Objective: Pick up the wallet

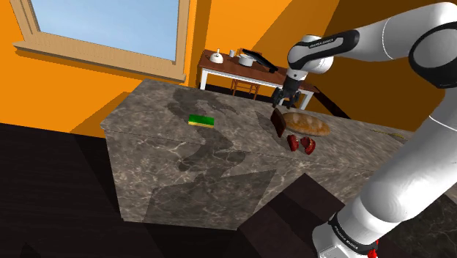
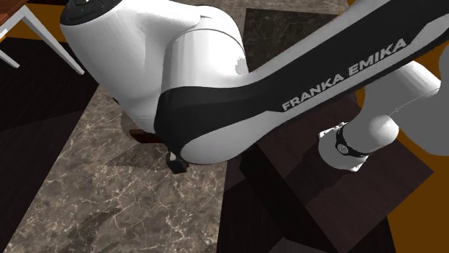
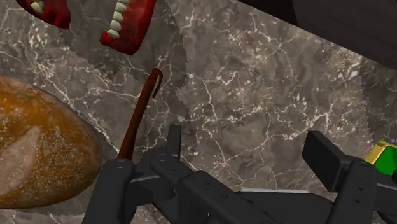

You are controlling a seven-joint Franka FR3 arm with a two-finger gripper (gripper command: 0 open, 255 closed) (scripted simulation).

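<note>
Claw [image 3: 235,149] of matte black, with blocky fingers [image 3: 324,156] set wide apart over the worktop [image 3: 254,76], clasps nothing between them. A thin, dark red wallet [image 3: 139,114] shows edge-on as a curved strip. Its near end meets the outer side of one finger, though I cannot tell whether they touch. From the shoulder view, the wallet [image 1: 278,123] stands tilted directly under the claw [image 1: 284,102]. Just beyond it lie a rounded, speckled brown loaf [image 1: 306,124] and two glossy red pieces [image 1: 300,144] on veined grey marble. A green-and-yellow sponge [image 1: 201,120] sits well apart.
</note>
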